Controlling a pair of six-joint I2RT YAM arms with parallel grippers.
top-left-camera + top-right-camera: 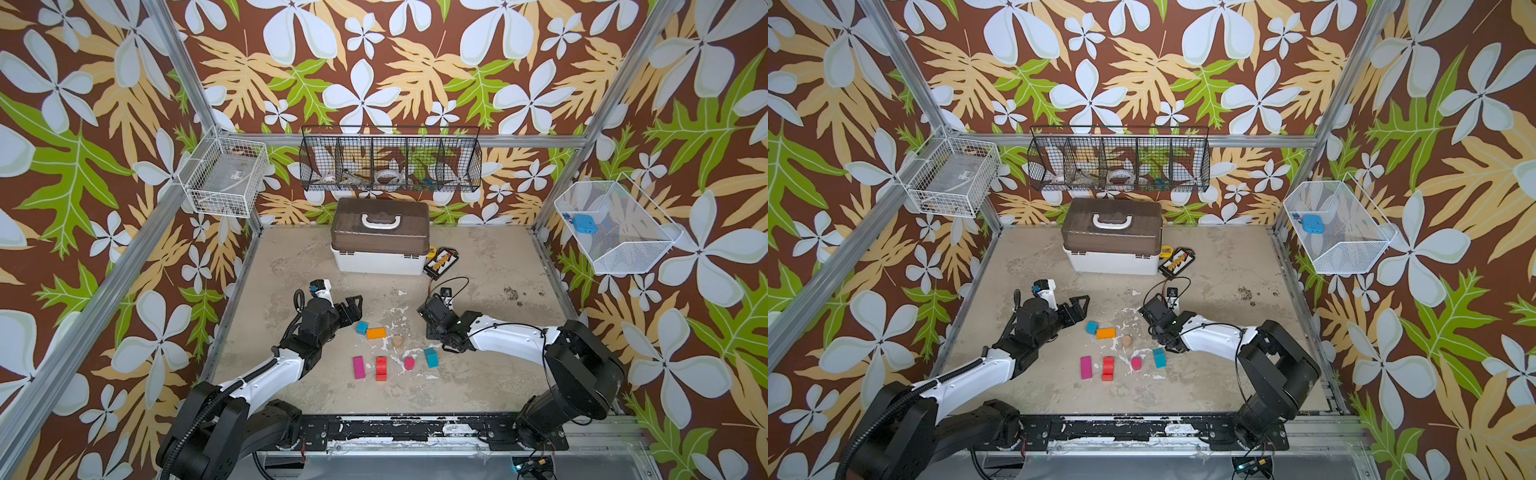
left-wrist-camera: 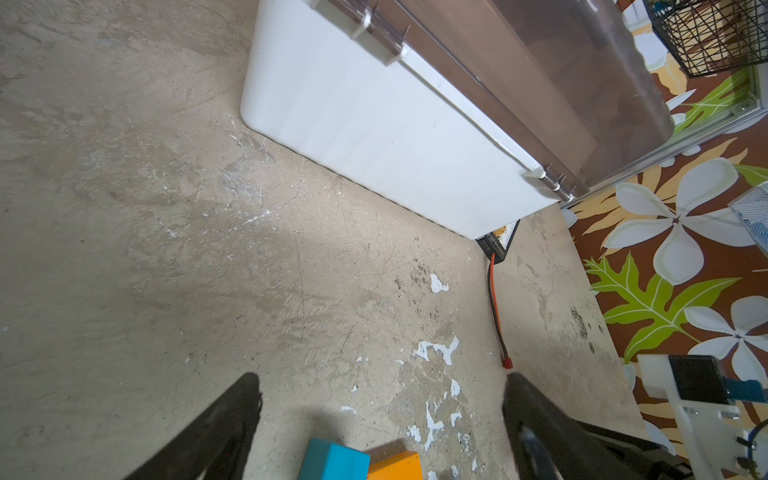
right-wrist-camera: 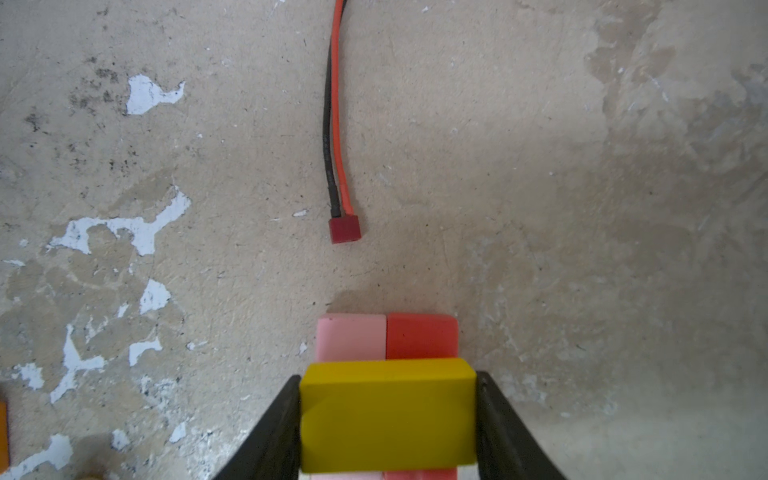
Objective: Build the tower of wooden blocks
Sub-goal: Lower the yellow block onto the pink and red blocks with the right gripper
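1. Your right gripper (image 3: 387,376) pinched the yellow block (image 3: 386,419) by its two ends. It held the block crosswise over the pink block (image 3: 351,336) and red block (image 3: 422,336), which lay side by side on the counter (image 3: 582,249), probably to bridge both as the tower's next layer.
2. I could not tell whether the yellow block already rested on them.
3. Your left gripper (image 2: 381,380) stood spread and empty near the teal cube (image 2: 334,459) and orange block (image 2: 395,465), likely lining up the next pick.
4. The magenta bar (image 1: 359,367) and other blocks lay loose mid-counter.
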